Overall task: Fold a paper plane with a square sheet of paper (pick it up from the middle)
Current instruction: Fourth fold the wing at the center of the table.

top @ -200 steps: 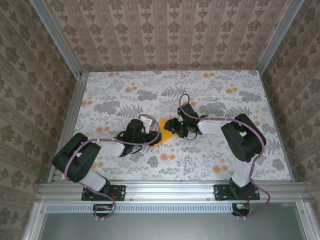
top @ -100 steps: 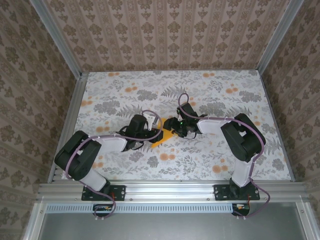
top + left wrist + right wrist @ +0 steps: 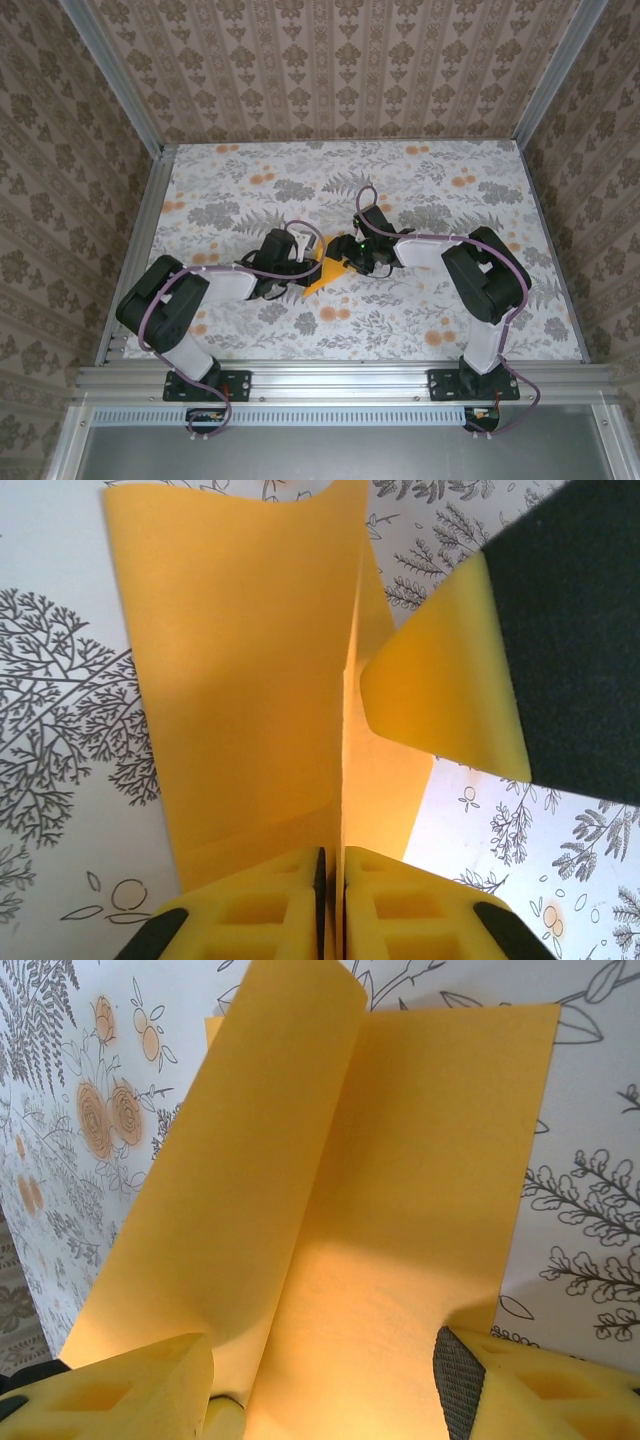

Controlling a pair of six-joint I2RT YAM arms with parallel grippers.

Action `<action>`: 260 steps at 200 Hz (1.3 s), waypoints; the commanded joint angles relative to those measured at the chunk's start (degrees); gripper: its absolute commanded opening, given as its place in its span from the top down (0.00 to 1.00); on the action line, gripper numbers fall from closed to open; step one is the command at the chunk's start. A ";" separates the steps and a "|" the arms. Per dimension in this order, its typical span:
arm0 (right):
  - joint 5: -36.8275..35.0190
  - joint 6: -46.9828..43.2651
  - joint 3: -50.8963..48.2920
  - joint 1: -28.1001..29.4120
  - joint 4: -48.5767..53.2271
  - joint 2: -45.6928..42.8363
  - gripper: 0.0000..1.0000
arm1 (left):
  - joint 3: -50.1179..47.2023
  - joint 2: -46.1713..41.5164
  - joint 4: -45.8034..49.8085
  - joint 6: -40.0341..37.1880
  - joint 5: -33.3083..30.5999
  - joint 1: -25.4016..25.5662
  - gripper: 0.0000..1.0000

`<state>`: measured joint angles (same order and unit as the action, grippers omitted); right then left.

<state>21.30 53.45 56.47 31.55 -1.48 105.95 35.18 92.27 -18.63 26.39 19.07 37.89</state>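
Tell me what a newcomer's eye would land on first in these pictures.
The bright orange-yellow square sheet of paper grabs the eye first, half folded at the middle of the floral table. In the left wrist view, the left gripper is pinched shut on its crease, with one flap standing up. The right gripper is open, its fingers either side of the sheet.

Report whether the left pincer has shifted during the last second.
Yes. The left pincer has shifted only slightly, staying at the square sheet of paper.
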 commanded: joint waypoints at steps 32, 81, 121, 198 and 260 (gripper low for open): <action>2.00 -4.90 -1.36 -1.18 -1.81 -3.20 0.38 | -1.86 0.90 -4.66 4.74 4.50 -2.25 0.90; 5.04 -6.34 -0.48 -1.23 -3.05 -3.59 0.39 | -2.73 1.95 -7.63 8.83 5.46 -2.36 0.91; 5.69 -6.34 1.86 -0.93 -1.87 -1.29 0.39 | -3.32 2.50 -8.51 10.96 4.58 -2.44 0.92; 5.51 -8.53 6.52 -0.26 2.78 2.68 0.40 | -3.87 4.13 -10.10 13.84 5.53 -3.24 0.93; 5.25 -10.51 9.33 0.52 5.73 5.16 0.41 | -2.87 5.25 -10.28 14.28 8.29 -4.13 0.93</action>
<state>26.20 44.91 63.55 31.51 1.52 109.32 31.83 96.71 -27.97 39.51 25.26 34.52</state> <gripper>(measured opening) 0.598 0.070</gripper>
